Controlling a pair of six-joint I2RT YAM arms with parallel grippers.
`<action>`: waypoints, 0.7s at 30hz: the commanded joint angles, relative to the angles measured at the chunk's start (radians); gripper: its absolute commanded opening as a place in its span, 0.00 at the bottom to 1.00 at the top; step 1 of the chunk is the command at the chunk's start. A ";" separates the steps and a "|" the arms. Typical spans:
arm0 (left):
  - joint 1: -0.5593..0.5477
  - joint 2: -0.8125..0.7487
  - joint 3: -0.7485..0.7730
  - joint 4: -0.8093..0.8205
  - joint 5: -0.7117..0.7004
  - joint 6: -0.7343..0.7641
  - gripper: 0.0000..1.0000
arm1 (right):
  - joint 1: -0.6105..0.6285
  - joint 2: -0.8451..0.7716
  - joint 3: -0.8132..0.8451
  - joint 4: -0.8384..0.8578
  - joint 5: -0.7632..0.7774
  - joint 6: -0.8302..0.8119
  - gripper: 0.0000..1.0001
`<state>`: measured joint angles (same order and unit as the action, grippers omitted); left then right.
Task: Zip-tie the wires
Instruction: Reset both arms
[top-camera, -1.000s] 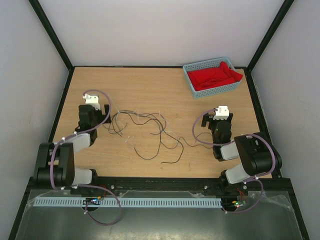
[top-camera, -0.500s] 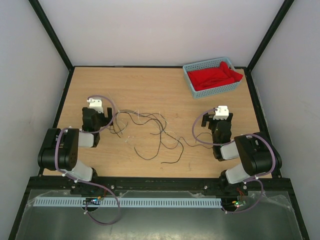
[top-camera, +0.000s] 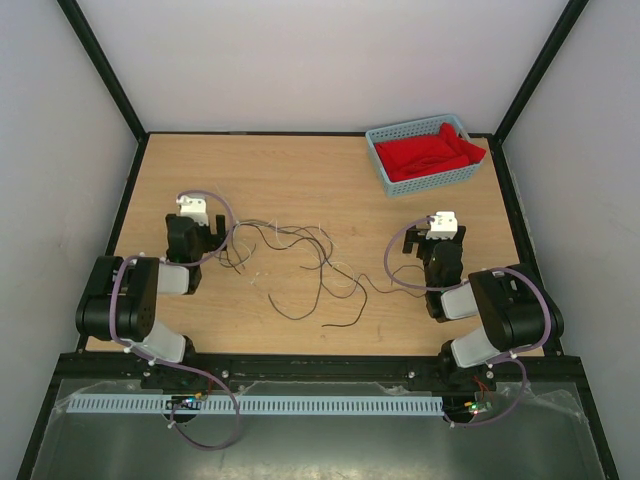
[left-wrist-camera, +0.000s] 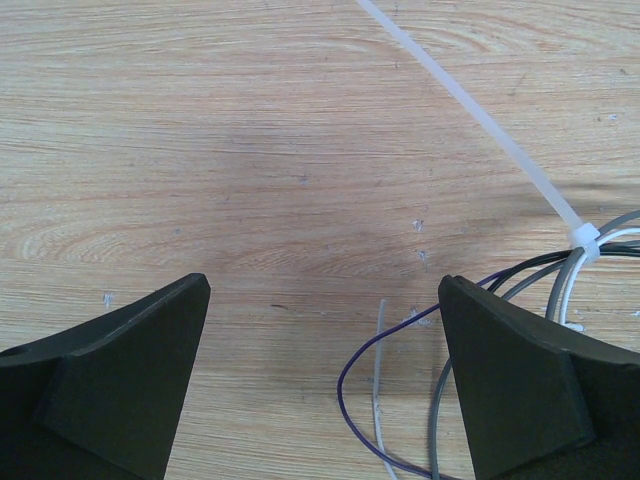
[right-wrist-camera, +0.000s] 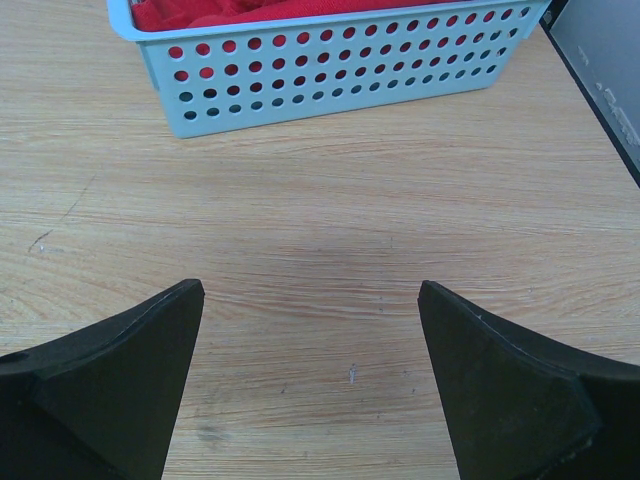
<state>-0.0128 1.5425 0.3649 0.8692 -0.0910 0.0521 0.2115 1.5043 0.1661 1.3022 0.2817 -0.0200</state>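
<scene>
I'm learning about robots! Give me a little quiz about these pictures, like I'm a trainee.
1. True or false: the right claw is holding the zip tie.
2. What is in the blue basket? A) red cloth B) bananas C) nothing
3. Fill in: the wires lie nearest the ____ claw.
Key: 1 false, it is open and empty. 2 A. 3 left claw.
</scene>
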 joint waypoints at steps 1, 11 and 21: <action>-0.004 -0.001 0.026 0.020 -0.013 0.009 0.99 | 0.005 -0.003 0.005 0.019 0.013 0.002 0.99; -0.002 -0.001 0.026 0.019 -0.008 0.008 0.99 | 0.005 -0.020 -0.012 0.043 -0.021 -0.011 0.99; -0.001 -0.382 -0.037 -0.173 -0.136 -0.031 0.99 | 0.005 -0.213 0.023 -0.178 -0.003 -0.009 0.99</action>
<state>-0.0128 1.3399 0.3584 0.7567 -0.1570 0.0372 0.2115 1.2877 0.1978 1.1408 0.2783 -0.0292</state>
